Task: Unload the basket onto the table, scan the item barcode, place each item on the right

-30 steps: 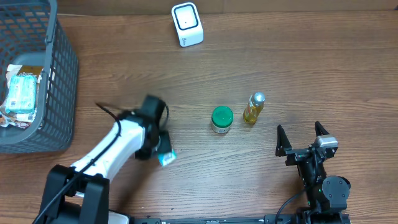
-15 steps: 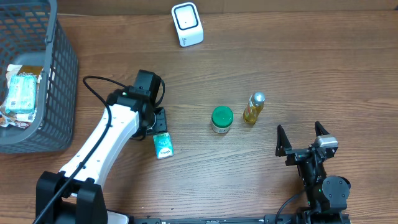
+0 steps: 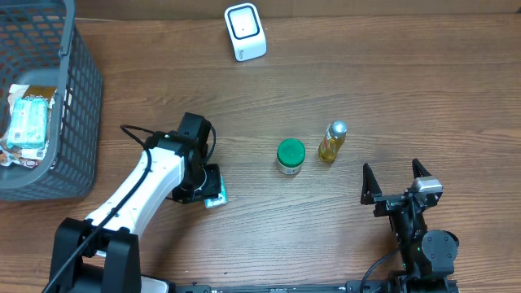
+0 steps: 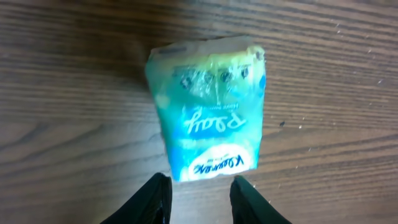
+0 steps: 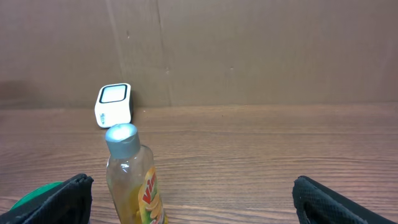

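Two sets of jaws are standing released: your left gripper [image 4: 204,200] is hovering, parted, at six o'clock of the teal plastic tissue packet [image 4: 210,118] lying on the brown wooden table [image 4: 62,68]; your right gripper [image 3: 391,168] is gaping empty.

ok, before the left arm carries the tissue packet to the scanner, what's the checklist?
1. Tissue packet gripped by left tool: cannot tell; the fingertips sit only at its near end.
2. Barcode found: not ok; none shows on the upward face.
3. Route to scanner: ok; no item stands between in the overhead view.
4. Green-lidded jar and bottle out of the way: ok; both upright, apart from the packet.
5. Right tool clear: ok; open, empty, away from the packet.
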`<state>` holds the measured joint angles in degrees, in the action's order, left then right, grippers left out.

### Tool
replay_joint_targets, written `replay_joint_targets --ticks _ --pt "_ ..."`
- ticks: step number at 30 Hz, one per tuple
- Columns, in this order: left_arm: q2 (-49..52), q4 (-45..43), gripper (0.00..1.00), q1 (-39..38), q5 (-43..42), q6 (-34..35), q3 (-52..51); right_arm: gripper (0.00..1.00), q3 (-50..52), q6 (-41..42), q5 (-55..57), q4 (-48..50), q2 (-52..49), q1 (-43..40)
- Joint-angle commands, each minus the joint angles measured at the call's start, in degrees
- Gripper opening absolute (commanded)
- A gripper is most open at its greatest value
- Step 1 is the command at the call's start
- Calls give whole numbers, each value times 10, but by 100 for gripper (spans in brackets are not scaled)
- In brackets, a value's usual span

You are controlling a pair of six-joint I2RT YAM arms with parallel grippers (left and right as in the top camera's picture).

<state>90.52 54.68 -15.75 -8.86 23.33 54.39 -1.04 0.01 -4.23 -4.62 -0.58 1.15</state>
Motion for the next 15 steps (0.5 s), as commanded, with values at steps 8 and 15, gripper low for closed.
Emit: replay_joint_targets --ticks 8,15 --pt "1 -12 37 1 21 16 -22 100 6 1 3 2 4 -3" --pt "1 -23 38 1 49 31 -26 100 6 1 3 2 4 -3"
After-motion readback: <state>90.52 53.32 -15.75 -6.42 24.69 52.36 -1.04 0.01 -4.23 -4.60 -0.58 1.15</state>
